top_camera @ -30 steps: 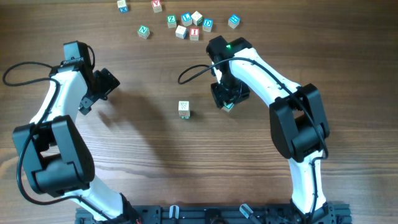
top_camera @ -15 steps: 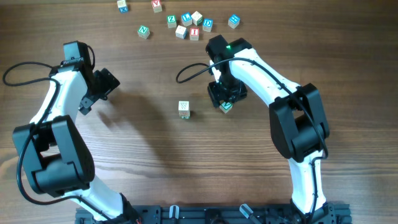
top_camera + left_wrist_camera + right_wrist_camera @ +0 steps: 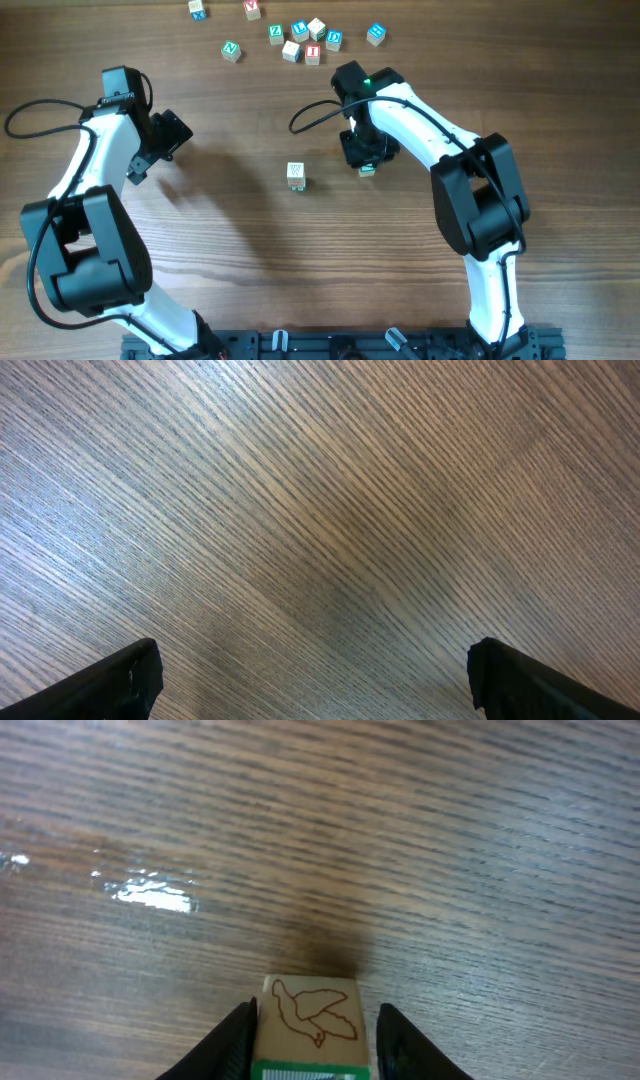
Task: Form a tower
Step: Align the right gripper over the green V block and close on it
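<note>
The tower (image 3: 295, 175) is a short, narrow column of pale letter cubes standing mid-table, seen from above. To its right a pale cube (image 3: 367, 170) with a green face rests on the wood. My right gripper (image 3: 365, 155) hangs straight over that cube. In the right wrist view this cube (image 3: 310, 1020) shows a red bird outline on top, and my right gripper (image 3: 312, 1035) is partly open around it. My left gripper (image 3: 150, 150) sits far to the left over bare wood, its jaws (image 3: 320, 680) wide open and holding nothing.
Several loose letter cubes (image 3: 300, 40) lie scattered along the back edge, with one more cube (image 3: 376, 34) off to their right. The arm bases and a black rail (image 3: 330, 345) run along the front edge.
The right gripper's jaws have narrowed around the bird cube and the wrist has shifted slightly over it. The left arm and the tower have not moved.
</note>
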`<state>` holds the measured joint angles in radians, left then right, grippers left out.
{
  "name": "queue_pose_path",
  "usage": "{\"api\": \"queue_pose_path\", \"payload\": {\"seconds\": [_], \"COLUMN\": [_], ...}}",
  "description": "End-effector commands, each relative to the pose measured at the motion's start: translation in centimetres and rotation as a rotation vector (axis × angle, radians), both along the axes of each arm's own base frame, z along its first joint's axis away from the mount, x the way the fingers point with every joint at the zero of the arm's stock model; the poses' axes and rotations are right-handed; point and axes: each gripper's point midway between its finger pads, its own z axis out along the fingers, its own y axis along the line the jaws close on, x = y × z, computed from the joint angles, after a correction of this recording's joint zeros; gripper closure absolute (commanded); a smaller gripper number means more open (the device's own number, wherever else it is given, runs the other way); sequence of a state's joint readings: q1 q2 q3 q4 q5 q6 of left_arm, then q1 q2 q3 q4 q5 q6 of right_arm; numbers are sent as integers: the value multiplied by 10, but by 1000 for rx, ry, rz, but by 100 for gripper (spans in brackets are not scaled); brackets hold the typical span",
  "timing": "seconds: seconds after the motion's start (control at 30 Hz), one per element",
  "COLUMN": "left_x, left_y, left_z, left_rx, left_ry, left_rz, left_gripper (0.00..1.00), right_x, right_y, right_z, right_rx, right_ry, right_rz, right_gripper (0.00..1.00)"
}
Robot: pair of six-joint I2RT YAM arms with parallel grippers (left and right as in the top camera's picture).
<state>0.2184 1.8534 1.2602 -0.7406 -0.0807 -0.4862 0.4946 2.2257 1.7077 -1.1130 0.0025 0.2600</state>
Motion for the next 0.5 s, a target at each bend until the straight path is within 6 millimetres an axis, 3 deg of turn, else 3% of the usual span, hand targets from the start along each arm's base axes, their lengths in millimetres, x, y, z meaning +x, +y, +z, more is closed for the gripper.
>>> {"api": "queue_pose_path", "payload": {"seconds": [0.0,0.07,0.23,0.27,0.3,0.47], "left_x": [4,4,4,4,4,4], "left_y": [4,4,4,4,4,4], "left_z": [10,10,10,10,10,10], "left_rx": [7,7,7,7,7,7], "left_ry": [-28,-28,-28,-28,-28,-28], "left_rz": [-1,-1,-1,-1,-1,-1], "left_gripper": [0,0,0,0,0,0], "right_x": [5,9,12,10,9,-6], "right_y": [-4,-1,6,4,4,-5], "right_z": [-1,11,50,54,55,43], "right_rx": [-25,-10,44,43,42,9], "right_ry": [-16,-30,-78,-77,-75,-16], "right_rz": [-36,-39,-43,-40,-37,-44], "right_gripper": [53,49,26,9,0,4]}}
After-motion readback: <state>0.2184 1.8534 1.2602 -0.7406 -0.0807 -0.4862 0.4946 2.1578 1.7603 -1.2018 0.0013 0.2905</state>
